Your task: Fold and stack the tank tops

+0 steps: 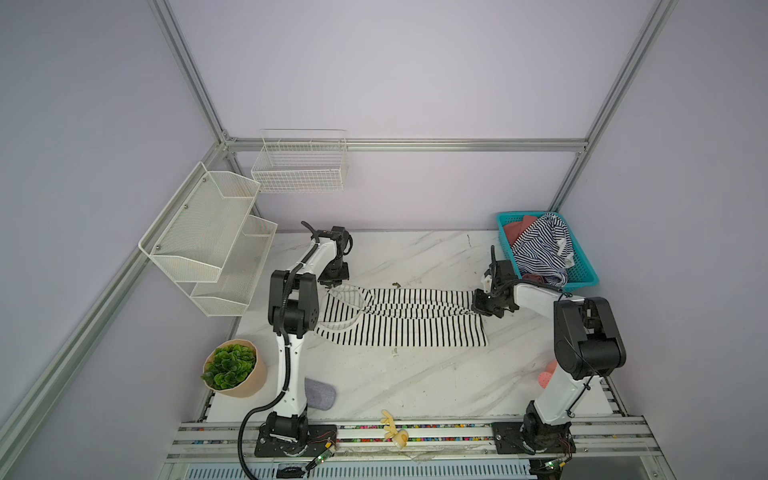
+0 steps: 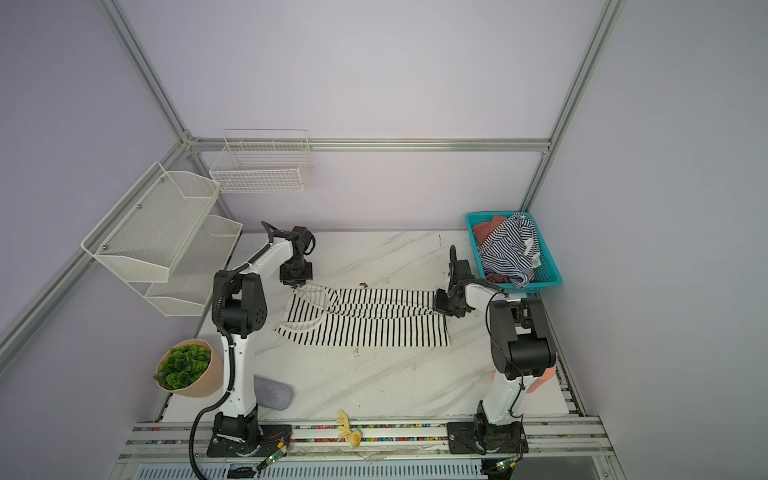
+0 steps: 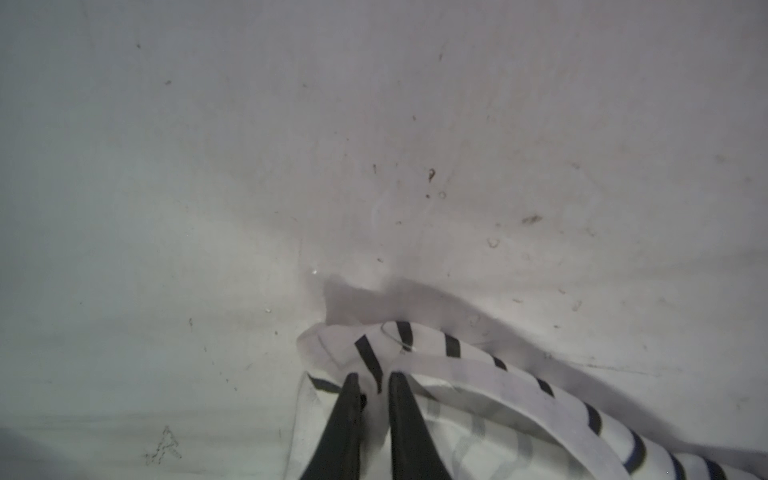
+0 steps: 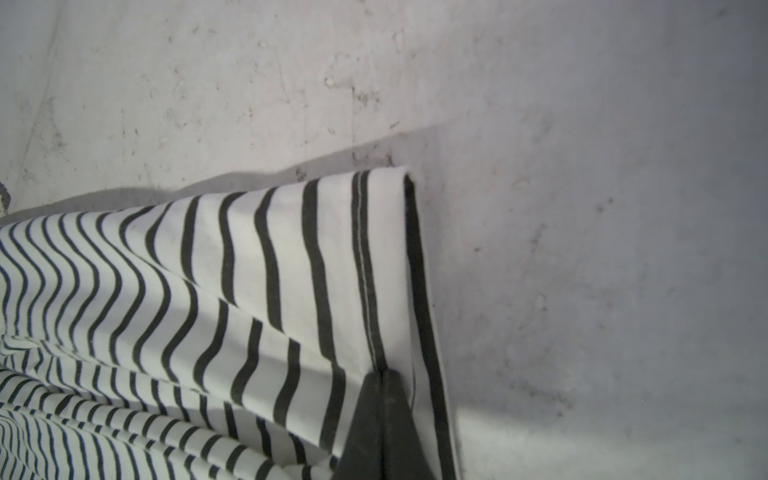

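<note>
In both top views the white tank top [image 1: 399,318] lies spread across the middle of the frame on the table [image 1: 415,386]. Its straps point left and its hem points right, and its middle is pulled into long creases. The navy tank top [image 1: 540,245] is heaped in the basket [image 1: 584,272] at the middle right, on top of reddish cloth.

The left gripper [image 1: 332,284] sits at the upper left strap. The right gripper [image 1: 478,307] sits at the upper right hem corner. From above, neither claw's fingers can be made out.

The wrist views show them. In the left wrist view, the 2 black fingers [image 3: 351,399] are nearly together, pinching a fold of strap. In the right wrist view, the fingers [image 4: 399,415] are pressed tight together on the stitched hem, and the striped cloth [image 4: 208,291] is drawn taut away from them.
</note>
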`<state>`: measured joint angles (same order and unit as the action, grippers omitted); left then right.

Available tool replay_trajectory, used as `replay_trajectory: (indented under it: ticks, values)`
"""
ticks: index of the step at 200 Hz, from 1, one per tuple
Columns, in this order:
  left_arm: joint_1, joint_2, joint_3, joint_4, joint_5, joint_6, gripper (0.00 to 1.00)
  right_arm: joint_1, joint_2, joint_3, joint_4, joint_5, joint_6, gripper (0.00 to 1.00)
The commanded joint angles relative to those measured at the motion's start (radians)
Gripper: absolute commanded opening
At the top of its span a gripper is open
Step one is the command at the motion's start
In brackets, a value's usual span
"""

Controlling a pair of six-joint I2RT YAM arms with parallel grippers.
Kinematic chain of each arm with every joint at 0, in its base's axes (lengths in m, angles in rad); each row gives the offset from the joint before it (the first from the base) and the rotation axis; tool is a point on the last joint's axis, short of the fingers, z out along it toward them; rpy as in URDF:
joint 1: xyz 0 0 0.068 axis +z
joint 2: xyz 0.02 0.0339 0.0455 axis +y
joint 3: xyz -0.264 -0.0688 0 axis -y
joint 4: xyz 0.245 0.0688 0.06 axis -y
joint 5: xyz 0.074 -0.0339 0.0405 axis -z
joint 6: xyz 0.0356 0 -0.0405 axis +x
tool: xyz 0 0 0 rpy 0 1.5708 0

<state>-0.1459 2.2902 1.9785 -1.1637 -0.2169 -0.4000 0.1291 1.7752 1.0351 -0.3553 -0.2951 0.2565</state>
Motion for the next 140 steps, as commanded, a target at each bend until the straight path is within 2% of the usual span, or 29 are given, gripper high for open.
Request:
replay_trajectory:
  ticks: [1,99,140]
  values:
    - [0.006,-0.094,-0.055,0.018,-0.021,0.003,0.14,-0.003,0.01,0.014,-0.029,0.016,-0.01,0.0]
    - [0.014,-0.223,-0.304,0.157,-0.023,-0.039,0.15,-0.003,0.033,-0.02,-0.01,0.014,-0.01,0.0]
    - [0.041,-0.241,-0.362,0.21,-0.027,-0.058,0.16,-0.003,0.061,-0.032,-0.004,0.021,-0.01,0.0]
